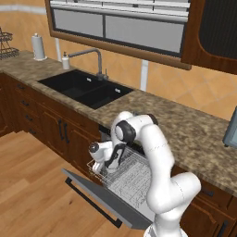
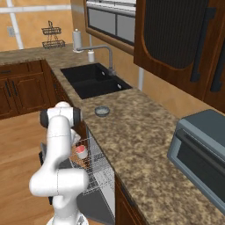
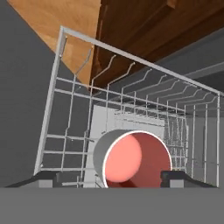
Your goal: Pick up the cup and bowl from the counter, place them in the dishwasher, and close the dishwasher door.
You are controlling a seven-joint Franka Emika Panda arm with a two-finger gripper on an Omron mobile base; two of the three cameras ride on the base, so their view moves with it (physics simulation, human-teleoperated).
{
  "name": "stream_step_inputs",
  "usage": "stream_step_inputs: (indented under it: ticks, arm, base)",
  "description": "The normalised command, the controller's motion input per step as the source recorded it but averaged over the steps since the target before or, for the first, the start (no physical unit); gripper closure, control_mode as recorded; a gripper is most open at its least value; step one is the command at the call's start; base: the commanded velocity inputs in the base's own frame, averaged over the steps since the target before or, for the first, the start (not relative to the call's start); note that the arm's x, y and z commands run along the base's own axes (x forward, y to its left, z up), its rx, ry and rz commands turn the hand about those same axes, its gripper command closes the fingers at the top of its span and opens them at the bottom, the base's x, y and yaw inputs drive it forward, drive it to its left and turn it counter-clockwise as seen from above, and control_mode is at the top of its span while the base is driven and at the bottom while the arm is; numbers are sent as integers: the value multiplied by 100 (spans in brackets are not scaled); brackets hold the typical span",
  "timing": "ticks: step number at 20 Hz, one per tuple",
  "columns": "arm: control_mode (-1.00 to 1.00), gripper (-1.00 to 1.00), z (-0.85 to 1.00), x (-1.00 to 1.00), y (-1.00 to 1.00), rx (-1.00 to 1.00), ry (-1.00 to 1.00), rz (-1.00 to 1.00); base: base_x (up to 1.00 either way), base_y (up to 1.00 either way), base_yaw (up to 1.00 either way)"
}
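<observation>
**Cup in the rack, my fingers apart on either side**

From my hand's own camera I look straight down into the cup point(image 3: 133, 159): white wall, red-pink inside, standing upright in the white wire rack point(image 3: 70, 109) of the dishwasher point(image 1: 122, 178). My two fingertips point(image 3: 175, 176) sit left and right of its rim with a gap showing, so my hand point(image 3: 109, 177) is released, not grasping it.

The right base camera gives what that view cannot: the grey bowl point(image 2: 102, 110) on the tabletop point(image 2: 140, 145), beside the black sink point(image 2: 94, 80) and well apart from the cup point(image 2: 81, 151) in the rack.

The left base camera shows the dishwasher door point(image 1: 104, 196) dropped open with its black bar handle along the edge, and my arm bent sharply at the elbow, forearm reaching down so my hand point(image 1: 109, 166) points into the rack.

I can read no writing or labels anywhere.
</observation>
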Motion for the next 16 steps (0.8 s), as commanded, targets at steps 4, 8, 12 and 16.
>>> stream_step_inputs:
  ticks: [4,8,12,16]
  arm:
    - [-100,-100,100,-29,26,0,-8,0]
    - [-100,-100,100,-3,9,0,-6,0]
    - [-100,-100,100,0,-1,0,-4,0]
    - [-100,-100,100,0,-6,0,0,0]
  base:
    - [0,0,0]
    - [0,0,0]
    - [0,0,0]
    - [0,0,0]
